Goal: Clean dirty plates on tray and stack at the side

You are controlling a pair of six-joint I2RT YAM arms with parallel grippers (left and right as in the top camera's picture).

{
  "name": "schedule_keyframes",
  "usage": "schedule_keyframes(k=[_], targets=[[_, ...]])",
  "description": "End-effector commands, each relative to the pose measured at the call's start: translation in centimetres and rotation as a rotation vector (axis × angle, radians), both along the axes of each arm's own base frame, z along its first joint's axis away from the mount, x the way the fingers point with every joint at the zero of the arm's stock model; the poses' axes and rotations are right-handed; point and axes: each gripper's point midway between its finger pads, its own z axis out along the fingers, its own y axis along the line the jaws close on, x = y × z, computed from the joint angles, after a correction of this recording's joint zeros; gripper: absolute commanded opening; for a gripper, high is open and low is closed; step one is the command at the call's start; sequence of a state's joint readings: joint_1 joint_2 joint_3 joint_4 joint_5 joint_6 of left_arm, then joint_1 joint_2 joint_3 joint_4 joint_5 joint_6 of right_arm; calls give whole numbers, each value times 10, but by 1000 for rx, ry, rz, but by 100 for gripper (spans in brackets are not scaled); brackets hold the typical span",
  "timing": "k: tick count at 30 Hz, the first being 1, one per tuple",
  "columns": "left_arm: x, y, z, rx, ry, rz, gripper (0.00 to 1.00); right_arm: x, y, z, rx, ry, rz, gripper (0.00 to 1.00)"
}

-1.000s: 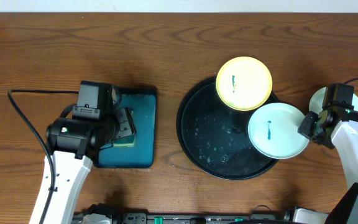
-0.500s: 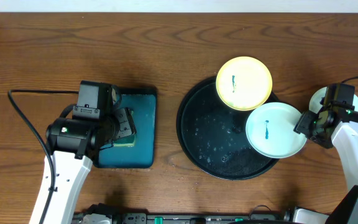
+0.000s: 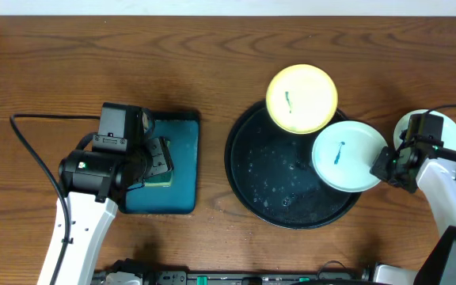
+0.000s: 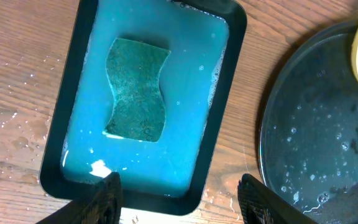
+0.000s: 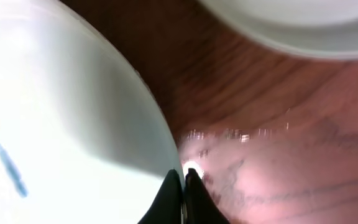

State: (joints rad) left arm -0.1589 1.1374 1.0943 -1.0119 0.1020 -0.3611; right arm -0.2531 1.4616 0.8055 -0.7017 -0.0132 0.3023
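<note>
and the mint-blue plate (image 3: pixel 344 156) has slid inward over the last second, carried left across the black tray (image 3: pixel 240 170), and it has nudged the yellow plate (image 3: pixel 302 99) up and to the left, so the yellow one now overhangs the tray's far rim a little more. the right end effector (image 3: pixel 386 165) is pinched tight on the mint-blue plate's right rim; in the wrist view its tips (image 5: pixel 182 185) meet on the pale edge with no gap to speak of. that reads to me as bringing the plate in for scrubbing, not stacking it yet. the plate is plain, pale and glossy, and a short teal smear (image 3: pixel 340 153) runs down its middle, so it is not clean; the yellow one carries a similar mark. the other mint-blue plate (image 3: pixel 435 127) sits off the tray on the bench (image 3: pixel 212 55), half hidden under the right arm. over on the left nothing has moved: the left end effector (image 4: pixel 179 198) hangs spread wide and empty above the teal tray (image 4: pixel 194 143), with the green sponge (image 4: pixel 137 90) lying in the blue water, not yet picked up.
</note>
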Motion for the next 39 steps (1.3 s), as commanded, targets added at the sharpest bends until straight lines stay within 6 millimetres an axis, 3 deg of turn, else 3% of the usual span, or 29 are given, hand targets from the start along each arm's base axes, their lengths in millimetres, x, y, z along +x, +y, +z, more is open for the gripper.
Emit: schedule_keyframes(k=[1, 5, 8, 12, 17, 20, 23, 25, 26, 28, 30, 37, 39], targets=[[3, 2, 4, 11, -8, -6, 61, 5, 17, 23, 47, -65, 50, 1], [2, 2, 4, 12, -7, -5, 61, 0, 49, 47, 114, -127, 155, 1], [2, 2, 4, 11, -7, -6, 61, -6, 74, 54, 141, -140, 238, 1], [-1, 2, 2, 14, 7, -6, 61, -15, 102, 37, 154, -103, 314, 1], [-6, 3, -13, 21, 48, -6, 61, -23, 131, -4, 179, -80, 360, 1], [-7, 5, -33, 35, 85, -3, 61, -31, 141, -21, 182, -51, 389, 1], [-2, 16, -57, 106, 118, 23, 61, -29, 143, -24, 179, -53, 399, 2], [3, 24, -74, 155, 138, 42, 61, -25, 141, -23, 163, -65, 396, 12], [5, 25, -83, 166, 151, 44, 61, -24, 140, -22, 159, -71, 395, 22], [9, 24, -103, 171, 185, 41, 60, -21, 140, -18, 155, -82, 398, 33], [13, 25, -121, 185, 225, 42, 59, -18, 141, -12, 153, -97, 406, 36], [24, 26, -175, 212, 328, 62, 53, -9, 143, 20, 144, -166, 439, 37], [26, 26, -187, 215, 344, 61, 41, -9, 143, 28, 142, -179, 445, 37]])
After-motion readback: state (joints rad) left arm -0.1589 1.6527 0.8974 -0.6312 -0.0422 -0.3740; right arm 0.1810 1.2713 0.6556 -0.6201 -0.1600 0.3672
